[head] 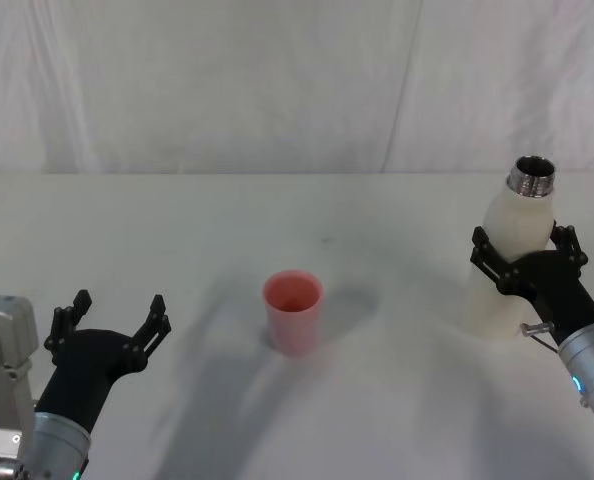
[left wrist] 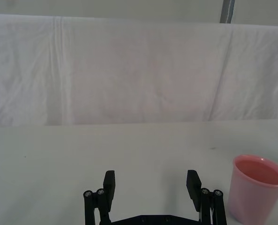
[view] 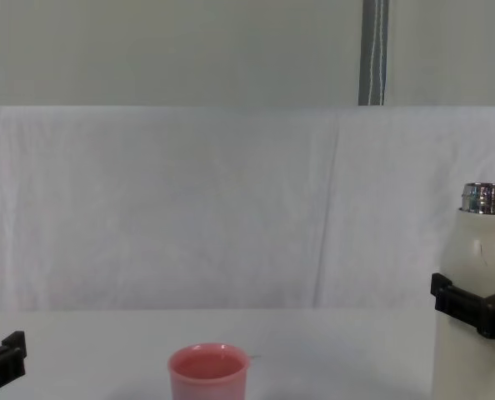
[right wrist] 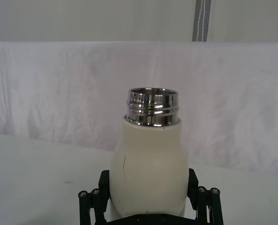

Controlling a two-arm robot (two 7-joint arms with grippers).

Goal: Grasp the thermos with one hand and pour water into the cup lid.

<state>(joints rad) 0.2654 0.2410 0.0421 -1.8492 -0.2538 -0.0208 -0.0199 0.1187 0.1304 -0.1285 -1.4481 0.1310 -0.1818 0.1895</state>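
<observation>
Once holding the thermos (head: 512,262) tight at the far right of the table (head: 277,210), the right gripper (head: 525,258) should lift it straight, then tip slowly over the cup lid (head: 293,311) in the middle, while the left gripper (head: 115,322) waits wide open.

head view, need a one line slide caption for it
Right gripper sits open around the upright thermos; pink cup lid stands mid-table; left gripper waits open.

Thermos (head: 518,262) stood upright at table (head: 277,230) right, cup lid (head: 294,311) near centre, well apart to its left, backdrop cloth (head: 277,80) hung behind both.
</observation>
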